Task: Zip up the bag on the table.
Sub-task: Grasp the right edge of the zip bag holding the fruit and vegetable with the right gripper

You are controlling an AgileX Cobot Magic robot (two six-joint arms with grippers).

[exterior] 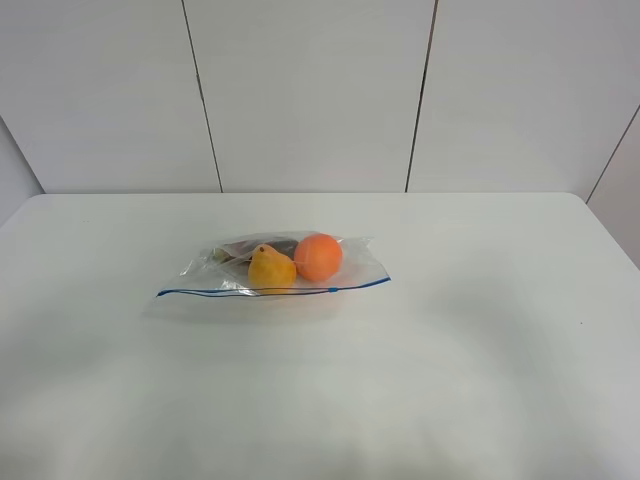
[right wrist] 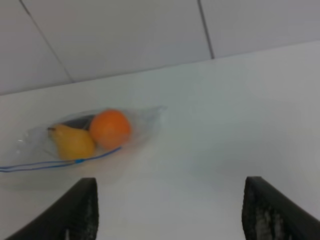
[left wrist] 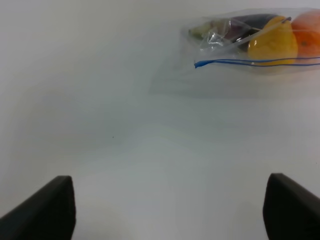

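While the bag [exterior: 357,262] is laid at the middle of the desk [exterior: 480,380], an orange [exterior: 318,256] and a pear [exterior: 271,270] seen inside, the left fingers [left wrist: 50,210] and right fingers [right wrist: 75,212] are held spread, well apart from it.

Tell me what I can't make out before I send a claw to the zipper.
- Dark item in the bag: exterior high, screened by pear and creased plastic.
- Zipper sealed or not: right wrist, blurred.
- Bag's end past the orange: left wrist, frame edge.
- Left claw, right claw: only fingertips show.
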